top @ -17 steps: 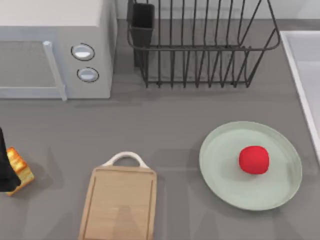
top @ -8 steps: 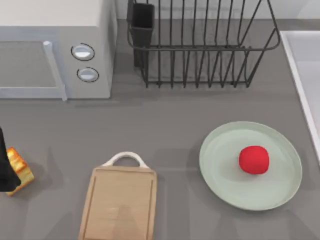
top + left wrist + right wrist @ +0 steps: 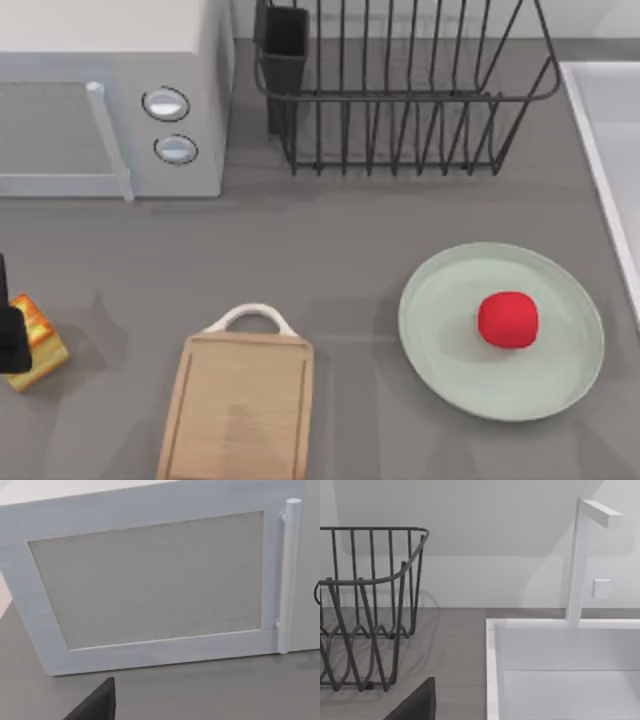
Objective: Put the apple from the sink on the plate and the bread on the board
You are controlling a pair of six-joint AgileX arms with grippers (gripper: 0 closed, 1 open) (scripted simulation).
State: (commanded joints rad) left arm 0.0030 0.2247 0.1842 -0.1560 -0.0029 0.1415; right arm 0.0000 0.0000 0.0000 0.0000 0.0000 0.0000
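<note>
The red apple (image 3: 508, 320) lies on the mint-green plate (image 3: 440, 330) at the table's right. The bread (image 3: 42, 345), golden-orange on top, rests on the table at the far left. My left gripper (image 3: 12, 338) is a dark shape at the left edge, covering the bread's left side. The wooden board (image 3: 240, 410) with its white loop handle lies bare at the front centre. The sink (image 3: 610, 130) runs along the right edge, and its basin (image 3: 560, 680) is seen beside a dark part of my right gripper (image 3: 415, 706).
A white microwave (image 3: 110, 90) stands at the back left, and its door (image 3: 150, 580) faces my left wrist. A dark wire dish rack (image 3: 400, 90) stands at the back centre. A white faucet (image 3: 580, 560) rises behind the sink.
The dark shape of my left gripper at the left edge has become shorter and drawn slightly left. The bread, apple, plate and board have not moved.
</note>
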